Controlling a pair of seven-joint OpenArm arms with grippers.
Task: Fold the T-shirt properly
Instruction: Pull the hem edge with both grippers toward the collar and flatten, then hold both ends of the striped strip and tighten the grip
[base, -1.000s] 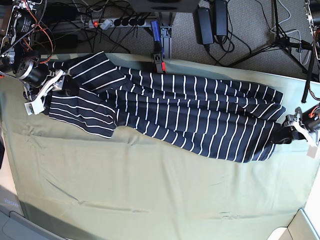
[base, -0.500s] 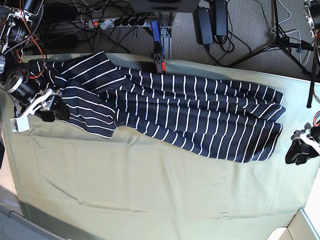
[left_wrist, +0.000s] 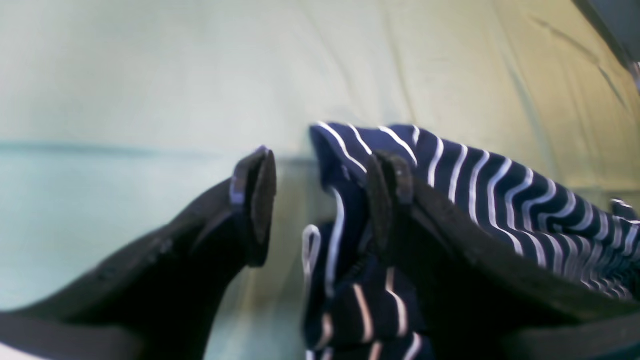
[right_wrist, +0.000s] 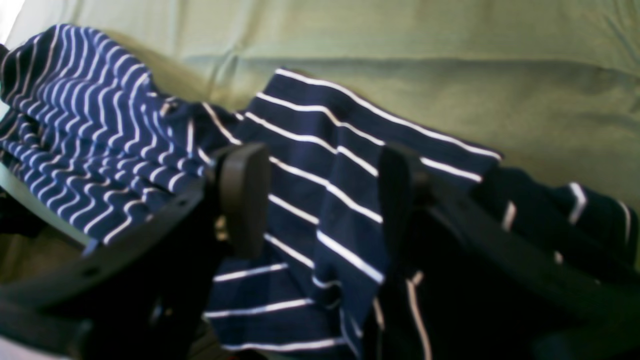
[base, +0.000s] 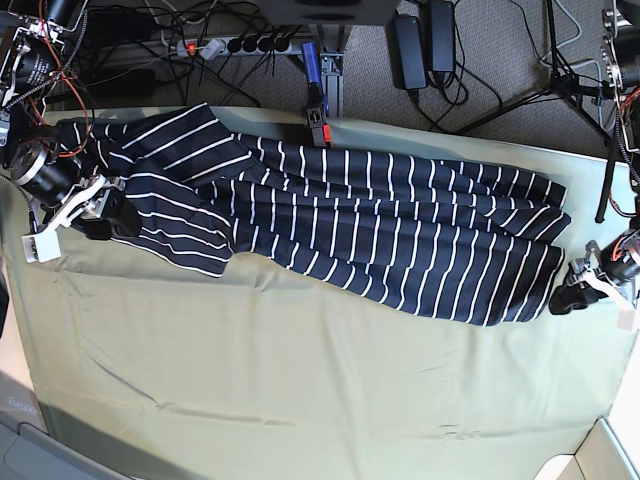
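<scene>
On green cloth (base: 300, 380), w/ T-shirt (base: 400, 240) all bunchy across the back part. Might slip or get more crumply, b/c of grabbing just a top bit of floppy edge. Left gripper (left_wrist: 320, 200): partly apart, w/ nothing pinched, shirt edge right by the tips. Right gripper (right_wrist: 320, 195): apart too, above stripes.

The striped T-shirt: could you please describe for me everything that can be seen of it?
The T-shirt is dark navy with thin white stripes and looks like soft, thin knit fabric. It lies stretched sideways across the greenish table cloth, bunched into a long, uneven band with overlapping layers and wrinkles, not neatly folded. A flap spreads towards the right gripper, which hovers open over that end. At the other end, the left gripper is open at the fabric's edge; whether it touches is unclear.
</scene>
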